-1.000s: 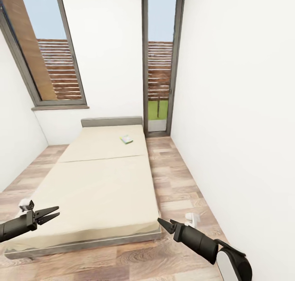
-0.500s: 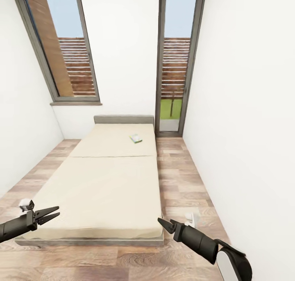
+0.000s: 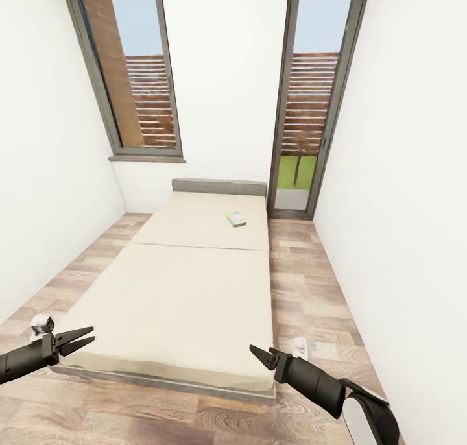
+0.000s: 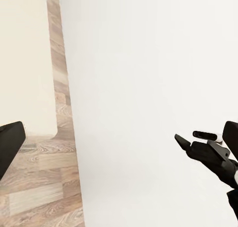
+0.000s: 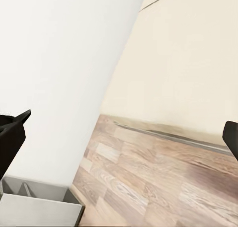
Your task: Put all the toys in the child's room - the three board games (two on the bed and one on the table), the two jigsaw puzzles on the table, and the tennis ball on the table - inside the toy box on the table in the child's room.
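facing the bed point(image 3: 175, 289) from its foot, both hands were held low and forward: left hand point(image 3: 83, 340) parted and empty, right hand point(image 3: 259, 355) wide open, nothing gripped. one board game point(image 3: 236, 220) was seen near the headboard point(image 3: 219, 187), well apart, presumably awaiting approach.

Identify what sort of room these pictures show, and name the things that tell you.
Most likely a bedroom: a low bed with a grey headboard stands on a wood-plank floor, between white walls with tall dark-framed windows.
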